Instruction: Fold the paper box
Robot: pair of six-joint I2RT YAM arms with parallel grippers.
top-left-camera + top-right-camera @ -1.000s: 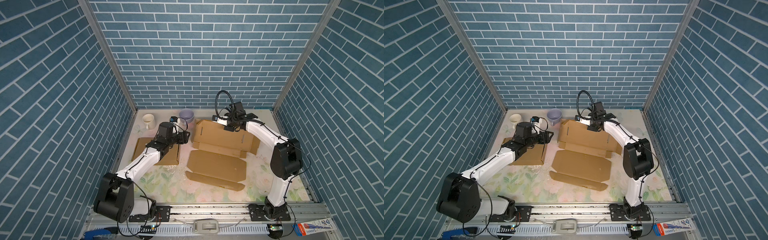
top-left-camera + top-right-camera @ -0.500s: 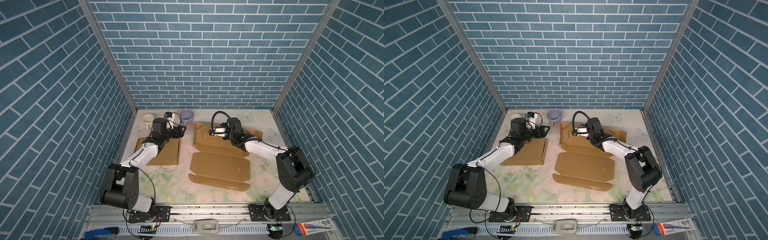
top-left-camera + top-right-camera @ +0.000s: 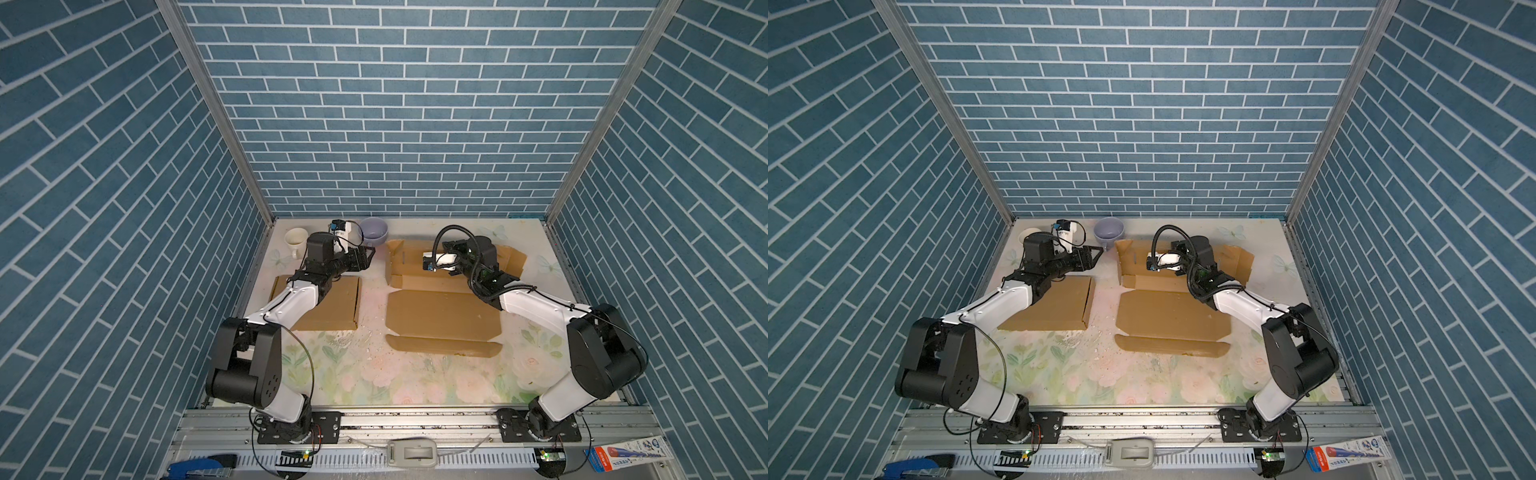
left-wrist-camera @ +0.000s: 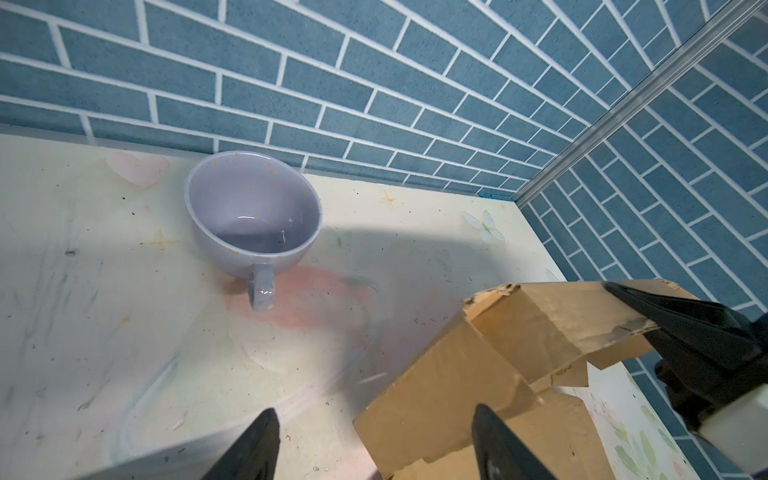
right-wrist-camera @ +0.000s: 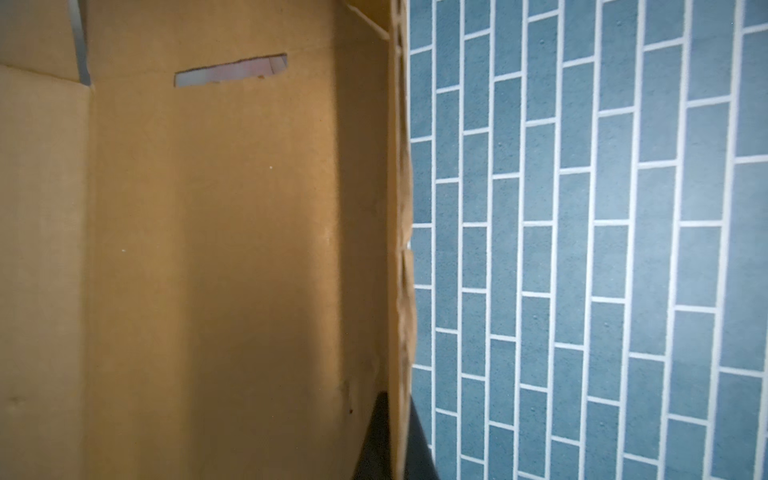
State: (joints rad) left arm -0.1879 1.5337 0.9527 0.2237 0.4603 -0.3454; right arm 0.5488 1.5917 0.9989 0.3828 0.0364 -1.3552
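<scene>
Cardboard edge of paper box (image 5: 208,249) pinched in right hand (image 5: 397,401); left hand (image 4: 374,409) spread.

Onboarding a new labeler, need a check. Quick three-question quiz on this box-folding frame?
1. True or false: the left gripper holds something.
2. Which gripper pinches an edge of the paper box?
3. Cups in view: A one, B two, C three?
Key: 1 false, it is open and empty. 2 the right gripper. 3 B: lilac cup, white mug.
</scene>
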